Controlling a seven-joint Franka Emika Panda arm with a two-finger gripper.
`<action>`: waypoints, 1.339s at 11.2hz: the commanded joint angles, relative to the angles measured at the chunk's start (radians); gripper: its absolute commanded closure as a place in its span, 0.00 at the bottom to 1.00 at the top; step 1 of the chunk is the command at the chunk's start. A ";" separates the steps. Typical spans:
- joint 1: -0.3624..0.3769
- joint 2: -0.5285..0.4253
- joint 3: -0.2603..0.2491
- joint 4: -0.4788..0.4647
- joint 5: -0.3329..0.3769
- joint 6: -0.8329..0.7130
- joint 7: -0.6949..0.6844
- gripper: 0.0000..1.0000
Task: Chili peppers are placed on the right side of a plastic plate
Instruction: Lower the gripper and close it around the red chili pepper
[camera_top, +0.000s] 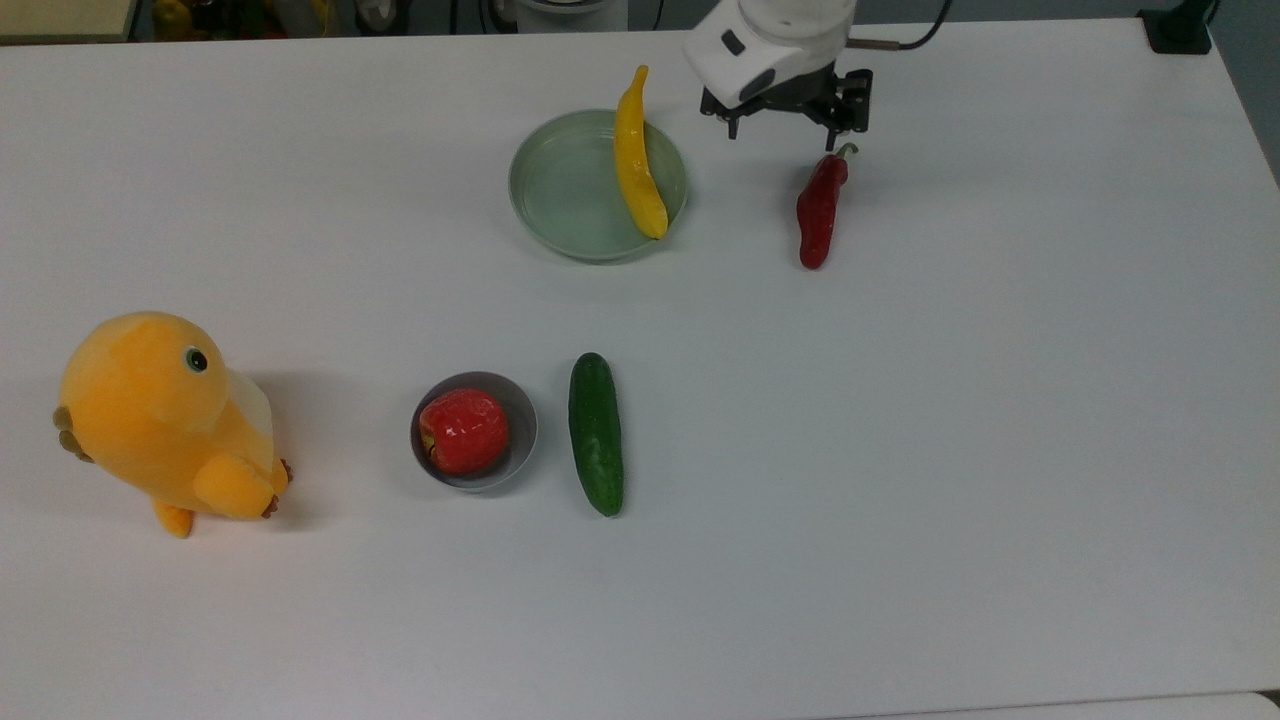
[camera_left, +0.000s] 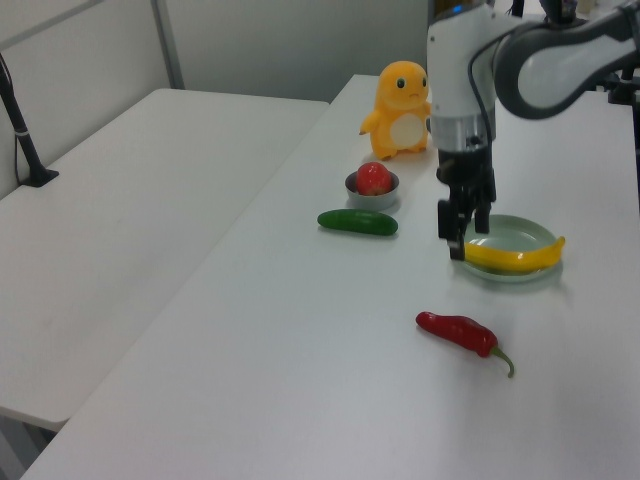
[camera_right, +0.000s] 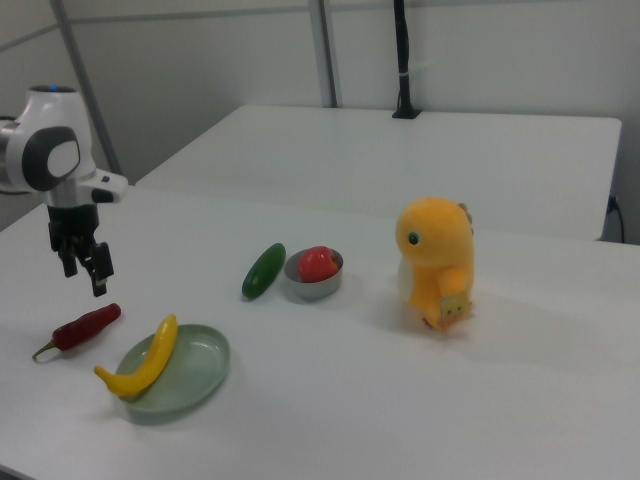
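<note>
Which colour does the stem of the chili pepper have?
Green. The stem curls off the dark red chili pepper, best seen in the top view.
</note>
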 joint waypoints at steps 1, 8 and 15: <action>0.036 0.065 -0.003 -0.024 -0.011 0.070 0.049 0.00; 0.056 0.146 0.037 -0.019 -0.092 0.191 0.124 0.00; 0.055 0.202 0.091 -0.024 -0.116 0.233 0.151 0.19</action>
